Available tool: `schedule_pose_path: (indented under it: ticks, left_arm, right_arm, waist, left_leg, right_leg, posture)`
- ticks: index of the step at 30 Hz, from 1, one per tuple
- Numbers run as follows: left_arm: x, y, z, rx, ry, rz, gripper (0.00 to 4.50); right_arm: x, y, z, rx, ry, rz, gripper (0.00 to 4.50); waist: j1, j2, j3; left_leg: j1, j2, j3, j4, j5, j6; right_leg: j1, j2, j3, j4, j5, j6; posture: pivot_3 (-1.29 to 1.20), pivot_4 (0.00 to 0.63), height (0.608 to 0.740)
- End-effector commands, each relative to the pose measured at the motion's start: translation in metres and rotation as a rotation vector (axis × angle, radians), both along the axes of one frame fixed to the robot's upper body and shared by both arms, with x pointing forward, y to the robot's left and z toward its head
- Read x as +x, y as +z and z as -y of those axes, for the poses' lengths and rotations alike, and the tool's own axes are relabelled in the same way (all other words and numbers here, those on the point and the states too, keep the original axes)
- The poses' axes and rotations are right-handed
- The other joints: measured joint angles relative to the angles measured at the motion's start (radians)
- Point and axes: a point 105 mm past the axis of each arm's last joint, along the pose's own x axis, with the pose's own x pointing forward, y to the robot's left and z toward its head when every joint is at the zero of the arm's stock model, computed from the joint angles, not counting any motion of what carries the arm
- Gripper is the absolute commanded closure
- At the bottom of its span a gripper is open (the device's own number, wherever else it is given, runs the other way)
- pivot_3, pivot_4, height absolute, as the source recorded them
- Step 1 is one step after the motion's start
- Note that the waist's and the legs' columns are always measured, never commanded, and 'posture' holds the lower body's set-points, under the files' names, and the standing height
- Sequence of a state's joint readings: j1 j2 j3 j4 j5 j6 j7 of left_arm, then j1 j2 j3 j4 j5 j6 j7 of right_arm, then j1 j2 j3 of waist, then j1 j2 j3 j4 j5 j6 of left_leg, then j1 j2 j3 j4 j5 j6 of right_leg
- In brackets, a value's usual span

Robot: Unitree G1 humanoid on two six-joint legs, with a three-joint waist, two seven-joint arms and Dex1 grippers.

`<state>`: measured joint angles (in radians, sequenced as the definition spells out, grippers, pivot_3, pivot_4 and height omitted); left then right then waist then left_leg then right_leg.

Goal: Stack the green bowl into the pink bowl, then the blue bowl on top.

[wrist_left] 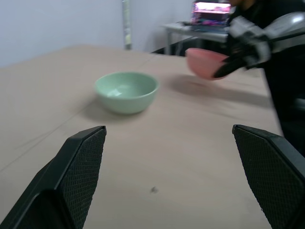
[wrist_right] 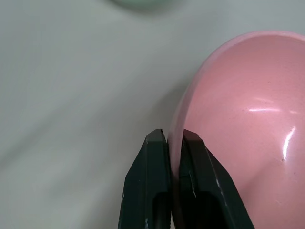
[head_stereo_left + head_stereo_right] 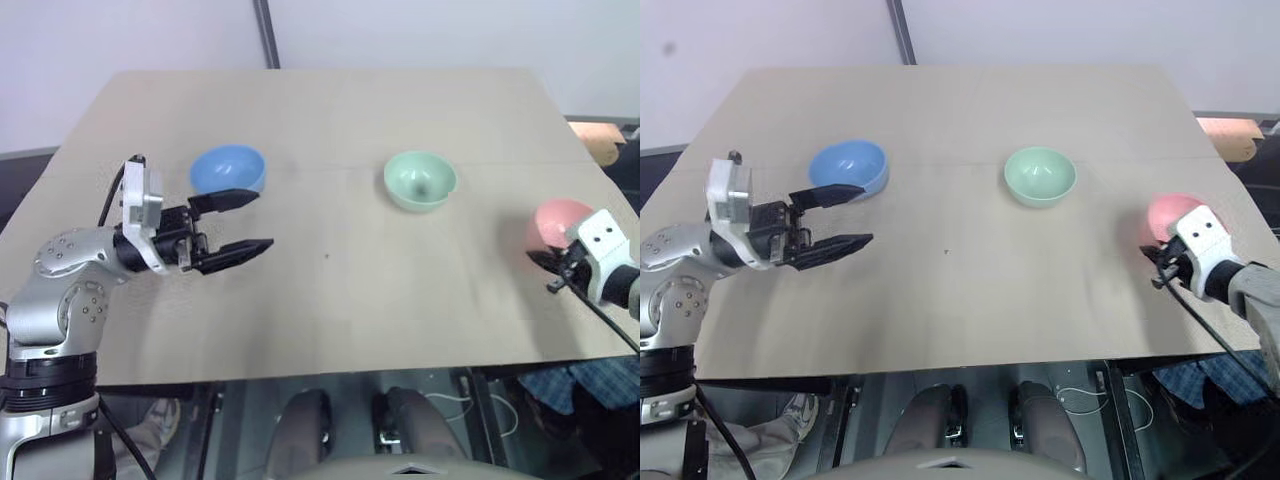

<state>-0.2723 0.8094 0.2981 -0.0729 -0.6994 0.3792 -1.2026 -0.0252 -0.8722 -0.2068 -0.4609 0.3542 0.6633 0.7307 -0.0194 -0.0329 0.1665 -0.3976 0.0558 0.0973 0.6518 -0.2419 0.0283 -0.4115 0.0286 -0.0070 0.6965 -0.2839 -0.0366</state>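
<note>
Now the green bowl [image 3: 420, 180] served as the landmark: it sat upright on the table [image 3: 330, 300], roughly at the middle of the far half, with nothing in it.

Well to its left, at about the same depth, the blue bowl [image 3: 229, 169] also rested upright on the table, apart from everything else. The left tool [image 3: 248, 221] hovered just in front of the blue bowl, on the nearer side of it, pointing across toward the green bowl. Its two black fingers [image 1: 81, 167] stood wide apart with nothing between them, and neither touched a bowl. In the left wrist view the green bowl lay straight ahead between those fingers, some way off.

Well to the right of the green bowl and somewhat nearer, close to the table's right edge, was the pink bowl [image 3: 1172, 214]. The right tool [image 2: 173, 143] was clenched on its rim: one finger [image 2: 151, 171] pressed the outer wall, the other lay against the inside, with the thin rim pinched between them. The pink bowl looked tipped, its opening turned toward the tool. Whether its base touched the table could not be told.

A small dark speck [image 3: 327, 256] marked the table in front of the green bowl, to its left.
</note>
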Motion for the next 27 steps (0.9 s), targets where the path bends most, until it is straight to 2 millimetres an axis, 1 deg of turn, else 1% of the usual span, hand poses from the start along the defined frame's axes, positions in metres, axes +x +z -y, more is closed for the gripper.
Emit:
schedule_pose_path:
  ticks: [1,3,5,6,10,12,16,17,19,20,21,23,25,27]
  left_arm:
    - [0.006,0.007,-0.012,-0.017,0.103,0.054,0.00]
    - [0.009,0.003,-0.018,-0.011,0.146,0.052,0.00]
    - [0.011,0.001,-0.021,-0.007,0.168,0.047,0.00]
    - [0.010,0.001,-0.021,-0.008,0.169,0.046,0.00]
    - [0.001,0.004,-0.018,-0.035,0.104,0.052,0.00]
    - [-0.003,0.006,-0.018,-0.047,0.079,0.055,0.00]
    - [-0.005,0.007,-0.017,-0.047,0.064,0.058,0.00]
    - [-0.006,0.007,-0.016,-0.047,0.061,0.058,0.00]
    - [-0.007,0.007,-0.015,-0.048,0.057,0.059,0.00]
    - [-0.008,0.007,-0.015,-0.050,0.053,0.057,0.00]
    - [-0.008,0.007,-0.014,-0.052,0.052,0.056,0.00]
    - [-0.009,0.007,-0.014,-0.053,0.050,0.055,0.00]
    - [-0.011,0.008,-0.013,-0.063,0.043,0.051,0.00]
    - [-0.013,0.009,-0.011,-0.079,0.023,0.052,0.00]
  right_arm:
    - [-0.020,0.003,-0.058,0.026,0.214,-0.013,4.48]
    - [-0.025,-0.008,-0.092,0.048,0.306,-0.043,4.48]
    - [-0.024,-0.014,-0.115,0.059,0.352,-0.048,4.48]
    - [-0.023,-0.015,-0.120,0.059,0.357,-0.047,4.48]
    - [-0.005,-0.026,-0.142,0.009,0.382,-0.024,4.48]
    - [-0.003,-0.026,-0.152,0.009,0.417,-0.022,4.48]
    - [0.001,-0.024,-0.162,0.021,0.478,-0.034,4.48]
    - [-0.001,-0.022,-0.164,0.037,0.498,-0.042,3.61]
    - [-0.004,-0.020,-0.166,0.050,0.530,-0.053,3.03]
    - [-0.006,-0.018,-0.165,0.053,0.538,-0.051,2.53]
    - [-0.007,-0.011,-0.164,0.077,0.545,-0.045,2.20]
    - [-0.009,0.007,-0.162,0.136,0.561,-0.028,1.31]
    - [-0.012,0.031,-0.159,0.214,0.579,0.002,1.31]
    - [-0.013,0.054,-0.152,0.267,0.581,0.053,1.31]
  waist:
    - [0.003,0.000,0.000]
    - [0.004,-0.001,0.000]
    - [0.002,-0.003,-0.001]
    - [0.003,-0.003,-0.001]
    - [0.005,-0.004,-0.002]
    - [0.006,-0.004,-0.002]
    - [0.005,-0.004,-0.002]
    - [0.005,-0.004,-0.002]
    - [0.005,-0.004,-0.002]
    - [0.005,-0.004,-0.002]
    - [0.005,-0.004,-0.002]
    - [0.005,-0.004,-0.002]
    - [0.005,-0.004,-0.002]
    - [0.005,-0.004,-0.002]
  left_leg:
    - [0.000,0.000,0.000,0.000,0.000,0.000]
    - [-0.001,0.000,0.000,0.000,0.000,0.000]
    - [-0.001,-0.001,0.000,0.001,0.000,0.000]
    - [-0.001,-0.001,0.000,0.002,0.000,0.000]
    - [-0.002,-0.001,0.000,0.002,0.000,0.000]
    - [-0.001,-0.001,0.000,0.002,0.000,0.000]
    - [-0.002,-0.001,0.000,0.002,0.002,-0.003]
    - [-0.001,-0.001,0.000,0.002,0.002,-0.003]
    - [-0.002,-0.001,0.000,0.002,0.001,-0.002]
    - [-0.002,-0.001,0.000,0.002,0.000,0.000]
    - [-0.002,-0.001,0.000,0.002,0.000,0.000]
    - [-0.002,-0.001,0.000,0.002,0.000,0.000]
    - [-0.002,-0.001,0.000,0.002,0.000,0.000]
    - [-0.002,-0.001,-0.001,0.002,0.000,0.000]
  right_leg:
    - [0.000,0.000,0.000,0.000,0.000,0.000]
    - [0.000,0.000,0.000,0.000,0.000,0.000]
    - [0.000,-0.001,0.000,-0.001,0.000,0.000]
    - [0.000,-0.001,0.000,0.000,0.000,0.000]
    - [0.000,-0.002,0.000,0.000,0.000,0.000]
    - [0.000,-0.002,-0.001,0.000,0.000,0.000]
    - [0.000,-0.002,-0.001,0.000,0.000,0.000]
    - [0.000,-0.002,-0.001,0.000,0.000,0.000]
    - [0.000,-0.002,-0.001,0.000,0.000,0.000]
    - [-0.001,-0.002,-0.001,0.000,0.000,0.000]
    - [-0.001,-0.002,-0.001,0.000,0.000,0.000]
    - [-0.001,-0.002,-0.001,0.000,0.000,0.000]
    - [-0.001,-0.002,-0.001,0.000,0.000,0.000]
    - [0.000,-0.002,-0.001,0.000,0.000,0.000]
  posture:
    - [0.00,0.150,0.740]
    - [0.00,0.150,0.740]
    - [0.00,0.150,0.740]
    - [0.00,0.150,0.740]
    - [0.00,0.150,0.740]
    - [0.00,0.150,0.740]
    - [0.00,0.150,0.740]
    - [0.00,0.150,0.740]
    - [0.00,0.150,0.740]
    - [0.00,0.150,0.740]
    - [0.00,0.150,0.740]
    - [0.00,0.150,0.740]
    - [0.00,0.150,0.740]
    - [0.00,0.150,0.740]
